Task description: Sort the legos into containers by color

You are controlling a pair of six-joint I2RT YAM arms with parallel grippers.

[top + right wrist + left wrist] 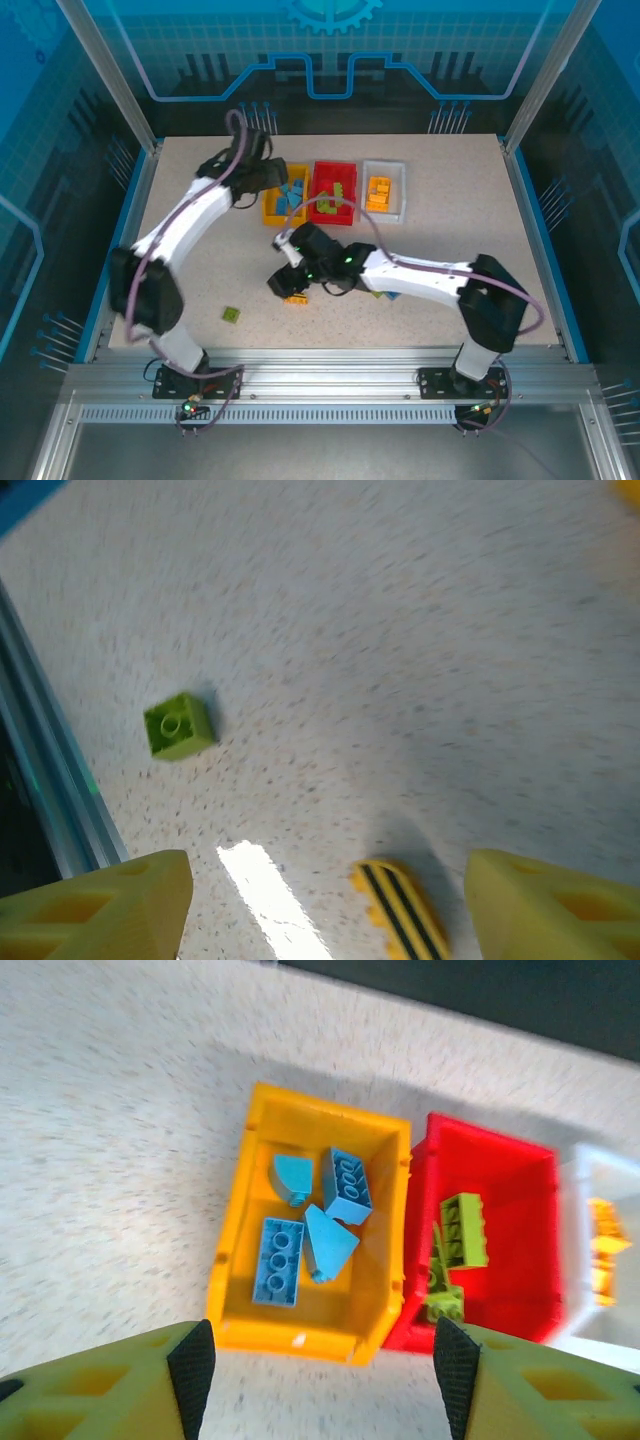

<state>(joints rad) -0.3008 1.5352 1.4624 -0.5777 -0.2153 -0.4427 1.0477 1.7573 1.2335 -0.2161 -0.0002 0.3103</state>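
Right wrist view: the right hand hangs over the desk, jaws wide, nothing gripped. The striped brick lies on the desk between the fingers, nearer the one at 3 o'clock. Its long axis runs from 11 to 5 o'clock, oblique to the line across the jaws. A loose green brick sits apart at 10 o'clock, near the rail.

Top view: the right arm is the nearer to both loose pieces. The left hand stands well off at 12 o'clock, over the yellow bin.

Left wrist view: its jaws are parted and empty above that bin, which holds blue bricks. The red bin holds green bricks, the white bin orange bricks.

Judgement: a small wrist turn would square the jaws to the striped brick, which likely belongs in the white bin.
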